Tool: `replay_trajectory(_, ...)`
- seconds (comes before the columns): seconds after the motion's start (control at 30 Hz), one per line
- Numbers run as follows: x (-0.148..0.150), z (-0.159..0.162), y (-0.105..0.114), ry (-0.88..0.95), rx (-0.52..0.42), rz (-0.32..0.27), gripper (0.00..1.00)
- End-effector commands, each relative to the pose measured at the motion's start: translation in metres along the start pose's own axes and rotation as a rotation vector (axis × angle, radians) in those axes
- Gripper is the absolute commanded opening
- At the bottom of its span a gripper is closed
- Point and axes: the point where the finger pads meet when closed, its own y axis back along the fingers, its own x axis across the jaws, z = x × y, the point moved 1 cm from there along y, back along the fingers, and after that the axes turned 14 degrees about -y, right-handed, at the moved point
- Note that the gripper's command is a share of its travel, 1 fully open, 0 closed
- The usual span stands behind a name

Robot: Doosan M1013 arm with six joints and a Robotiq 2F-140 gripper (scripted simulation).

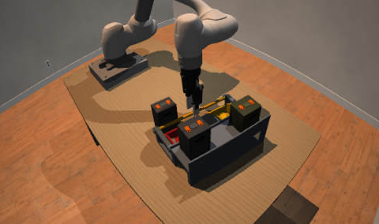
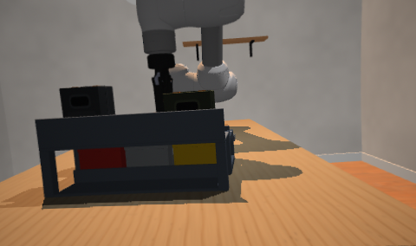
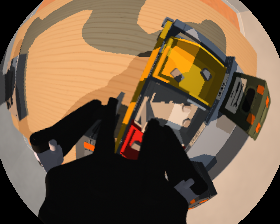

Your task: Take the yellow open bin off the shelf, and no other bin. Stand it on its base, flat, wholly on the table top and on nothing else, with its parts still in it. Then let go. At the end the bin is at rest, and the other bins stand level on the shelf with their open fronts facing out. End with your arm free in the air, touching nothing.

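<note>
The yellow open bin sits at the right end of the dark shelf. In the exterior view its yellow wall shows through the shelf's slot. In the wrist view the bin lies ahead with small parts inside. My gripper points down over the shelf's far edge, near the middle and to the left of the yellow bin. It touches nothing. Its fingers stand partly apart with nothing between them. In the exterior view the gripper is partly hidden behind an olive box.
A red bin and a grey bin stand in the shelf beside the yellow one. A black box and an olive box stand on the shelf; another black box stands at its far left. The arm's base is at the far table end.
</note>
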Motion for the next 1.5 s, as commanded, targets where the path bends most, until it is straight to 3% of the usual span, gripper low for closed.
replay_trajectory(0.0, 0.0000, -0.0001, 0.0017, 0.000, 0.000, 0.000, 0.28)
replay_trajectory(1.47, 0.0000, -0.0001, 0.0075, 0.000, 0.000, 0.000, 0.28)
